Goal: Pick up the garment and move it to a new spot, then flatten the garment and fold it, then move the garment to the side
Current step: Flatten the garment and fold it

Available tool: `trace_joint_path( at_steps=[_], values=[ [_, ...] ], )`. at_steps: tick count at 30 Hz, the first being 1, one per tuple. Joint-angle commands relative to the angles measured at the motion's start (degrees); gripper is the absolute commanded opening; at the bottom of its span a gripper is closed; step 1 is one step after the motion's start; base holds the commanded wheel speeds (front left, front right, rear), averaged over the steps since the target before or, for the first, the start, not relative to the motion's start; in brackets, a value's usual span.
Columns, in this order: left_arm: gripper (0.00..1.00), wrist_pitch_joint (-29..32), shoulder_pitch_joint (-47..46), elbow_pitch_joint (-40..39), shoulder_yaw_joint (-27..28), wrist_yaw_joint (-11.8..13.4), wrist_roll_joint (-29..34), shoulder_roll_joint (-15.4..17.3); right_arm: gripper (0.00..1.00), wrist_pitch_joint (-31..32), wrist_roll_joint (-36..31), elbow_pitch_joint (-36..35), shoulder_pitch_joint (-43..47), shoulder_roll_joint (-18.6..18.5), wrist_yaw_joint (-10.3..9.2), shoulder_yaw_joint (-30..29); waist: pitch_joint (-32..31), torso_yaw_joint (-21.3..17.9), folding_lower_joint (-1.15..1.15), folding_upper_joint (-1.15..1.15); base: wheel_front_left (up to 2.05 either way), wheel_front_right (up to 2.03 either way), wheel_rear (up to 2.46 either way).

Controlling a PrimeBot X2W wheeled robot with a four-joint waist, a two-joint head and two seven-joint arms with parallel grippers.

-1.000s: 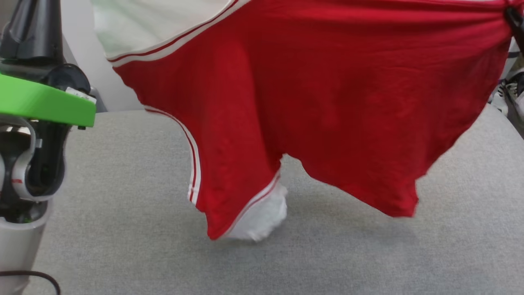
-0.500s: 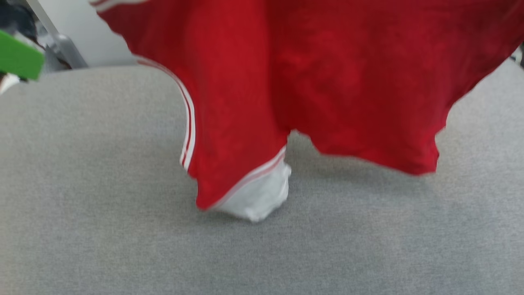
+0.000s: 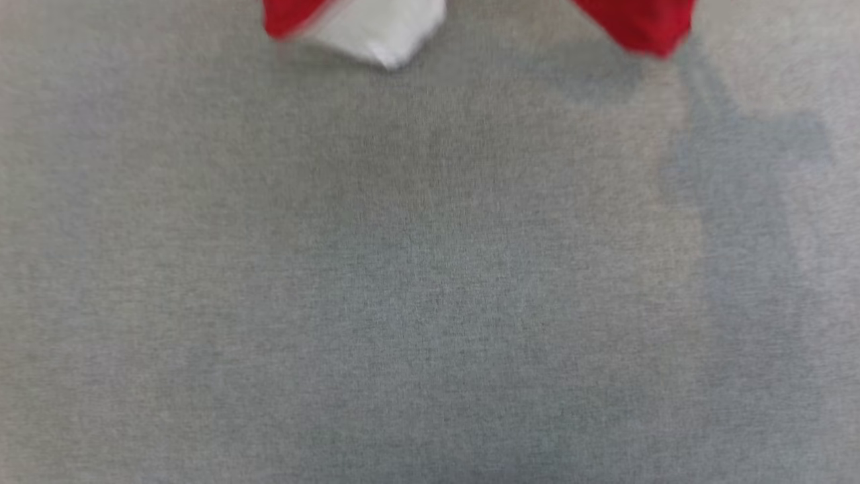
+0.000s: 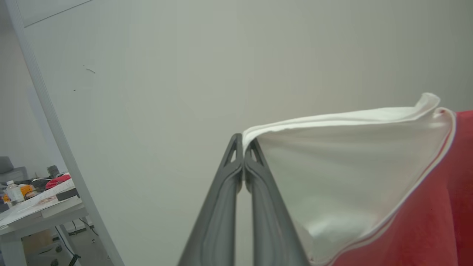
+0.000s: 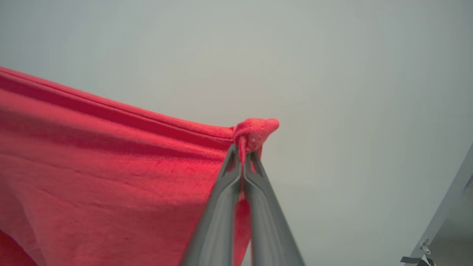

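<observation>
The left claw (image 4: 243, 140) pinches the white sleeve edge of the garment (image 4: 351, 177); the right claw (image 5: 243, 149) pinches a red corner. The garment hangs between them, its lower tips over the grey tabletop (image 3: 430, 269).

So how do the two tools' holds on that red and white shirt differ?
The left tool pinches a white sleeve edge of the garment; the right tool pinches a red corner. The cloth lies flat and thin at the left tool, but bunches into a knob at the right tool. Both are shut on the garment.
</observation>
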Motion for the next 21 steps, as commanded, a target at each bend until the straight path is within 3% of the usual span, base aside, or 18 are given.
trace_joint_path(
  at_steps=[1, 7, 12, 16, 21],
  values=[
    [0.00, -1.2, -4.4, 2.6, 0.0, -0.3, 1.6, -0.5, 0.00, -1.7, -1.4, 2.4, -3.1, 0.1, -0.12, -0.3, 8.4, -0.2, -0.01, 0.00, 0.00, 0.00, 0.00],
    [0.00, -6.9, -18.6, 15.6, -2.5, -2.0, 6.6, -4.2, 0.00, -7.7, -5.7, 13.1, -15.6, 2.4, -0.12, 1.0, 13.8, 0.1, -0.01, 0.00, 0.00, 0.00, 0.00],
    [0.00, -15.7, -27.8, 26.0, -5.3, -3.0, 12.3, -5.6, 0.00, -13.6, -9.5, 22.1, -23.8, 4.4, -0.12, 0.8, 16.7, 0.2, -0.01, 0.00, 0.00, 0.00, 0.00],
    [0.00, -21.7, -32.4, 33.5, -5.9, -3.1, 14.1, -7.4, 0.00, -18.5, -11.8, 27.9, -27.8, 5.6, -0.12, 0.4, 17.8, 0.6, -0.01, 0.00, 0.00, 0.00, 0.00],
    [0.00, -24.2, -32.5, 38.3, -7.0, -3.9, 13.9, -9.8, 0.00, -22.9, -12.9, 33.0, -29.2, 6.3, -0.12, 1.2, 18.1, 1.8, -0.01, 0.00, 0.00, 0.00, 0.00]
  ],
)
